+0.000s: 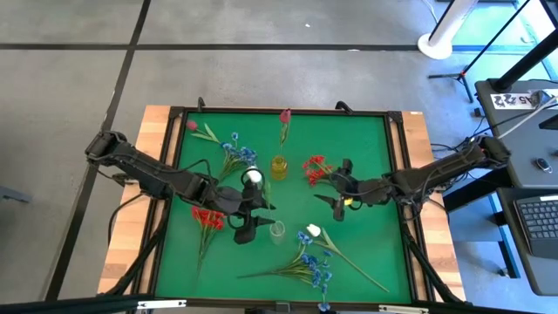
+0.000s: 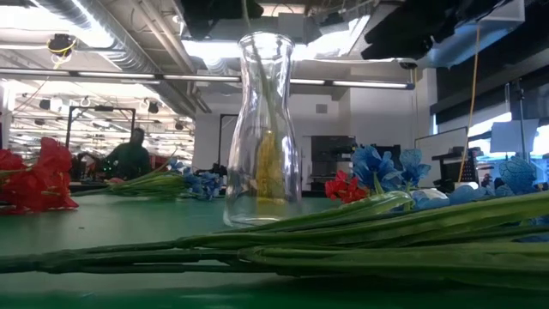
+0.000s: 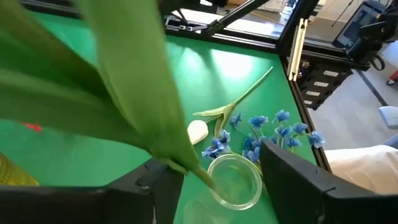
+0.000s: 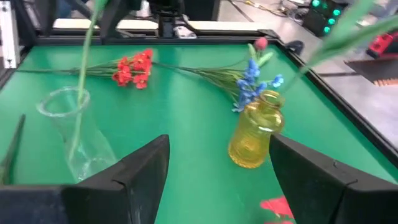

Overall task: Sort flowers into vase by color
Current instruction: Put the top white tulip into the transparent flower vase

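Note:
A clear glass vase (image 1: 277, 231) stands near the table's middle front, and a yellow vase (image 1: 279, 166) stands farther back. A white-bud flower (image 1: 253, 177) has its stem's lower end (image 3: 202, 177) inside the clear vase and leans out over its rim. My left gripper (image 1: 253, 228) is open just left of the clear vase, its fingers on either side of that stem. My right gripper (image 1: 336, 205) hangs open and empty right of the yellow vase (image 4: 255, 137). Red clusters (image 1: 207, 218), blue clusters (image 1: 314, 266) and a pink bud (image 1: 285, 115) lie on the mat. My left gripper stands open around the white-bud flower's stem (image 3: 186, 163), just above the clear vase's mouth (image 3: 233, 180). The stem runs close by one finger (image 3: 163, 186); I cannot tell whether they touch. The stem slants up out of the vase past the camera.
More red clusters (image 1: 316, 167) lie next to my right gripper, blue clusters (image 1: 234, 153) and a pink bud (image 1: 192, 126) at the far left. A white bud (image 1: 314, 231) lies right of the clear vase. Long stems (image 2: 360, 240) cross the front. A raised black frame (image 1: 397, 174) borders the mat.

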